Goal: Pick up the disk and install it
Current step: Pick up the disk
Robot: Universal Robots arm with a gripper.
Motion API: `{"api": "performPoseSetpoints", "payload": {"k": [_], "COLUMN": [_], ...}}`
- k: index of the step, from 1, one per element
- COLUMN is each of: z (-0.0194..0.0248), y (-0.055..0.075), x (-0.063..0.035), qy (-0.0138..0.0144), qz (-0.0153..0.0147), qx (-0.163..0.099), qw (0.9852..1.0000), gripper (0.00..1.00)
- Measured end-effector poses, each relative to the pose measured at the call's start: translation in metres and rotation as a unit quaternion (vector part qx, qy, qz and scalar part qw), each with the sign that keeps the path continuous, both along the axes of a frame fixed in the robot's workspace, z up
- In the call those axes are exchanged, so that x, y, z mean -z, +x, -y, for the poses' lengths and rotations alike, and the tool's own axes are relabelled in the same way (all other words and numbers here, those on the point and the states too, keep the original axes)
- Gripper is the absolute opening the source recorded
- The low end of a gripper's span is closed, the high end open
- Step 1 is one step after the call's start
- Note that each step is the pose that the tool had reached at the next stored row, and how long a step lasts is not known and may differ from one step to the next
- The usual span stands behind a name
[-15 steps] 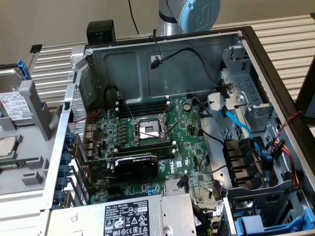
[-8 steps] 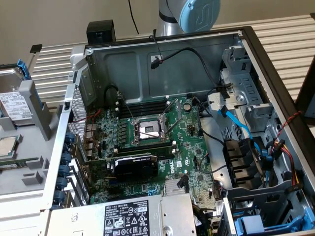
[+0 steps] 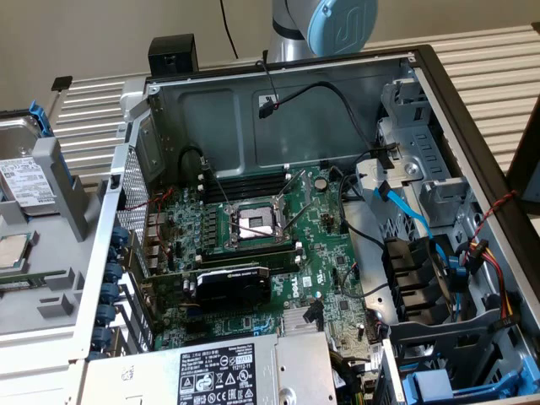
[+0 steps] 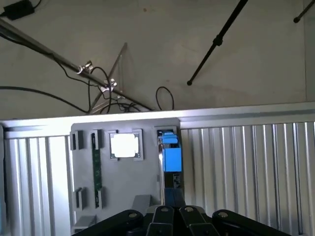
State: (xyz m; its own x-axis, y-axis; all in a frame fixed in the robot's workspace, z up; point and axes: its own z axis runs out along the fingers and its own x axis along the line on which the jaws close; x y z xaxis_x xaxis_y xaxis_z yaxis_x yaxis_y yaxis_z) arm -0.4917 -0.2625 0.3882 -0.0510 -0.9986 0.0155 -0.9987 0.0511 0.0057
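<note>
The disk [image 3: 24,175] is a silver drive with a white label in a blue plastic carrier. It stands in a grey holder [image 3: 51,278] outside the computer case, at the exterior view's left. In the wrist view the disk [image 4: 170,158] appears edge-on, blue, in that same grey holder [image 4: 128,182]. My gripper [image 4: 174,216] hangs well above the disk, roughly in line with it, fingers [image 4: 162,214] closed together with nothing between them.
The open computer case [image 3: 295,93] holds a motherboard [image 3: 253,245], a power-supply box [image 3: 219,375], loose cables and drive bays [image 3: 422,186] at the exterior view's right, one with a blue carrier [image 3: 456,384]. A square processor chip [image 4: 124,145] and a green memory stick [image 4: 97,169] lie beside the disk.
</note>
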Motion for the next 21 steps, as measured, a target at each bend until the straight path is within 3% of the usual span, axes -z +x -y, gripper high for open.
{"api": "performPoseSetpoints", "payload": {"k": [5, 9, 11, 13, 14, 21], "z": [0.0000, -0.0001, -0.0004, -0.0007, -0.0007, -0.0007], "y": [-0.0001, -0.0001, -0.0002, -0.0001, -0.0001, -0.0001], "x": [0.0000, 0.0000, -0.0001, 0.0000, 0.0000, 0.0000], "qy": [0.0000, 0.0003, 0.0021, 0.0053, 0.0069, 0.0078], "qz": [0.0000, -0.0006, -0.0064, -0.0189, -0.0232, -0.0239], "qx": [-0.001, -0.031, -0.035, -0.036, -0.036, -0.037], "qw": [1.0000, 0.9995, 0.9994, 0.9992, 0.9991, 0.9990], "gripper": [0.11, 0.11, 0.11, 0.11, 0.11, 0.11]}}
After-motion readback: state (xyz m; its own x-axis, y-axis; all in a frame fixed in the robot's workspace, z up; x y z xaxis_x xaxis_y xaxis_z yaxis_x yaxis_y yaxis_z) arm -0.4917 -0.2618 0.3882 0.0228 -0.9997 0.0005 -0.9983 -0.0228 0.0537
